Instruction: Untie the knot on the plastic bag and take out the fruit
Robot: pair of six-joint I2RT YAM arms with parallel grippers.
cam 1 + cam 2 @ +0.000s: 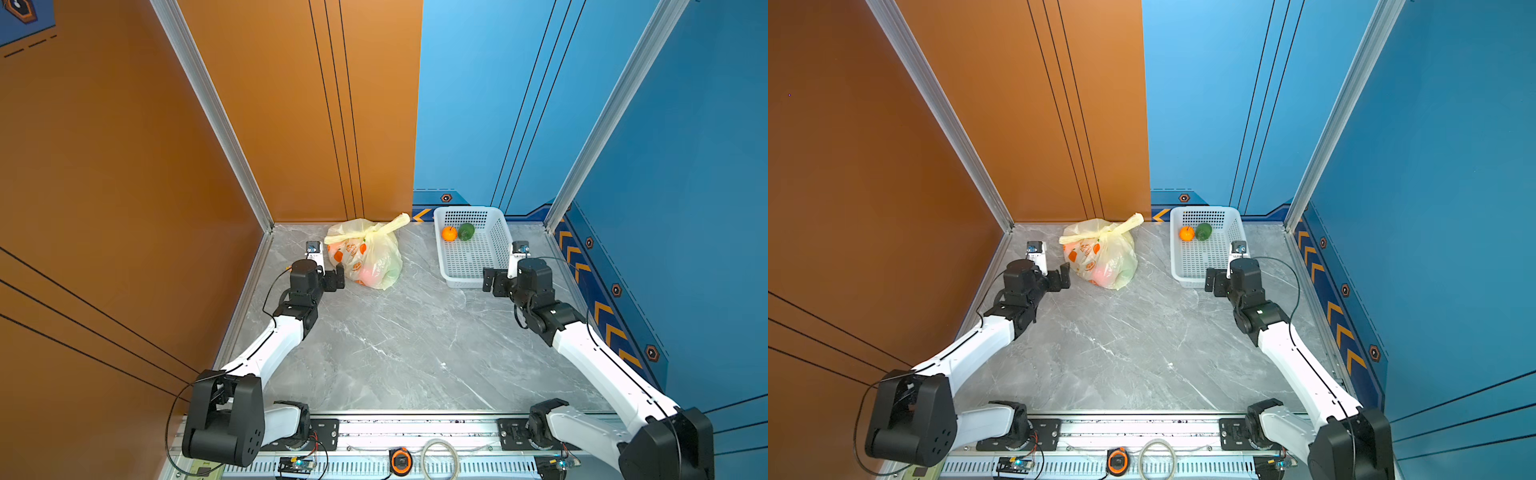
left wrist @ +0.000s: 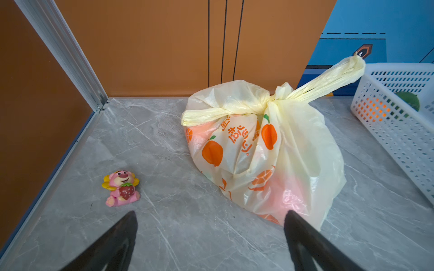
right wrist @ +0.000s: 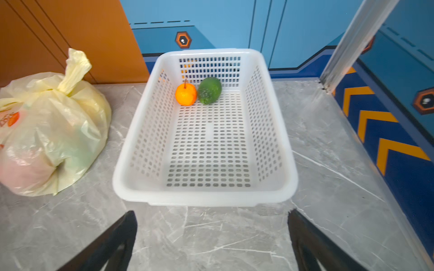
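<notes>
Plastic bag (image 1: 370,257) sits at the far side of the bench (image 1: 395,340), left of centre, close to the back wall. The knot (image 2: 270,102) on top is tied. One of the handle strips (image 2: 328,79) sticks up toward the basket (image 3: 202,199); the other lies flat across the bag top.

Fruit (image 2: 281,187) inside shows only as pinkish and greenish blurs through the plastic, so kinds and count are unclear. An orange fruit (image 3: 186,94) and a green fruit (image 3: 209,90) lie touching at the far end of the white basket, which stands right of the bag with a gap between them.

Left claw (image 2: 211,212) is spread wide and holds nothing. It is well above the bench, just beside the bag's near-left side; one fingertip overlaps the bag edge in the wrist view, and contact cannot be told.

Right claw (image 3: 212,212) is also spread wide and empty, just short of the basket's near rim.

A pink toy figure (image 2: 122,187) lies on the bench left of the bag, apart from it.
</notes>
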